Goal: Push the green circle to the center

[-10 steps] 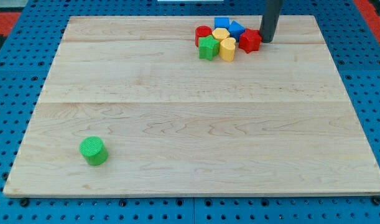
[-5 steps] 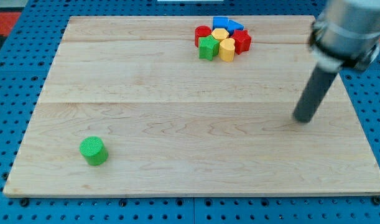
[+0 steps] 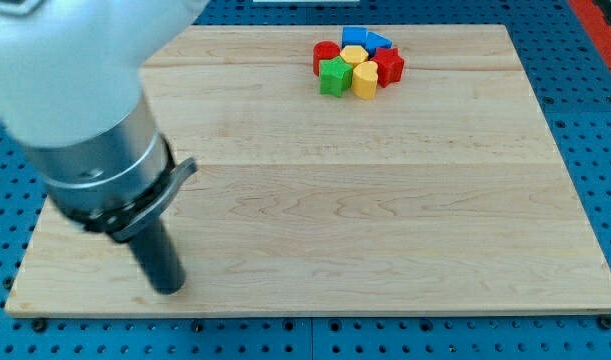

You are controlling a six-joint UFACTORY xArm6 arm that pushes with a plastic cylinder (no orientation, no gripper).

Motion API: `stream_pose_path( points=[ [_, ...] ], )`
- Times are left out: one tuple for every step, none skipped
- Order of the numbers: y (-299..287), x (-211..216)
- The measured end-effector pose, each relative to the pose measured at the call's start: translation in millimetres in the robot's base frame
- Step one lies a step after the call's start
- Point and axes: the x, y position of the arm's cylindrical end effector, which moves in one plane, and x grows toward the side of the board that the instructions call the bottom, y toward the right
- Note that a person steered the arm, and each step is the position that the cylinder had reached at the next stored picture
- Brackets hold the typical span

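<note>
My tip [image 3: 169, 289] rests on the wooden board [image 3: 385, 200] near its bottom-left corner. The arm and rod fill the view's left side. The green circle does not show; the rod and arm cover the spot at the view's lower left where it stood in the earlier frames. I cannot tell whether the tip touches it.
A tight cluster of blocks sits at the board's top, right of middle: a green block [image 3: 334, 75], a yellow block [image 3: 365, 79], a second yellow block [image 3: 355, 55], a red block [image 3: 390, 66], a second red block [image 3: 326, 53] and two blue blocks [image 3: 357, 37] [image 3: 378, 41].
The rod swept from the top right beside the cluster, across the board's right side, to the bottom-left corner. It nudged the right red block leftward into the cluster. The green circle is now hidden.
</note>
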Motion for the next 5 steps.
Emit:
stream_pose_path(
  points=[
    [-40.6,-14.6],
    [14.1,-68.9],
    [51.7,-119.8],
    [45.0,-143.3],
    [101.0,-145.1]
  ],
)
